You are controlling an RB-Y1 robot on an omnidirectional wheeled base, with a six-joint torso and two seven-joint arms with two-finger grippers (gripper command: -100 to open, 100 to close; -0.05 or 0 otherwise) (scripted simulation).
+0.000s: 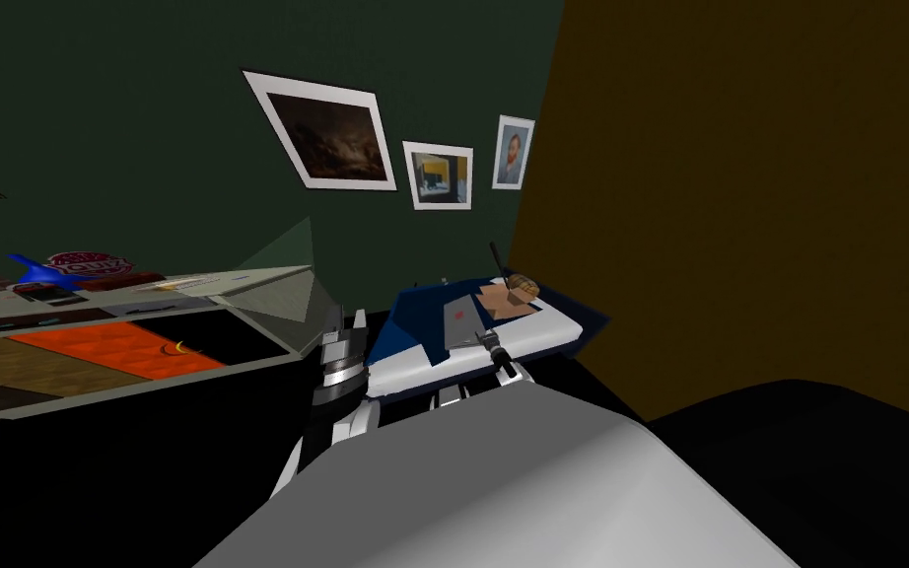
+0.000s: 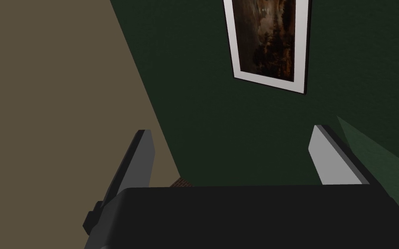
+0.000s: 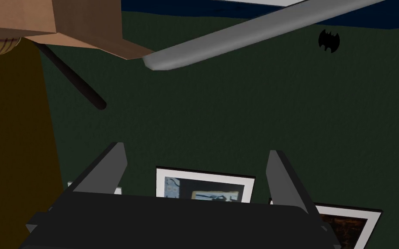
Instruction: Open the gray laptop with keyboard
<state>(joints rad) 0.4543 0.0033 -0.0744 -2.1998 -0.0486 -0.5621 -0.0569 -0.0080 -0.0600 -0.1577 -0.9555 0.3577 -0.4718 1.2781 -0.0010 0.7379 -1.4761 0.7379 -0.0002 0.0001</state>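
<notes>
The laptop (image 1: 462, 320) is a flat grey slab with a small red mark, lying on a white and blue surface (image 1: 413, 355) ahead of me. In the right wrist view its thin grey edge (image 3: 246, 36) runs just beyond my fingertips without touching them. My right gripper (image 1: 488, 339) sits at the laptop's near edge and stands open (image 3: 194, 168) with nothing between its fingers. A brown box (image 1: 504, 298) lies against the laptop's right side. My left gripper (image 1: 347, 320) is raised to the left of the surface and is open (image 2: 233, 151) and empty.
A dark rod (image 1: 497, 258) and a round striped thing (image 1: 523, 287) stand by the box. A low shelf unit (image 1: 245, 360) with an orange panel (image 1: 117, 347) and small items reaches in from the left. Green wall with three pictures ahead, brown wall to the right.
</notes>
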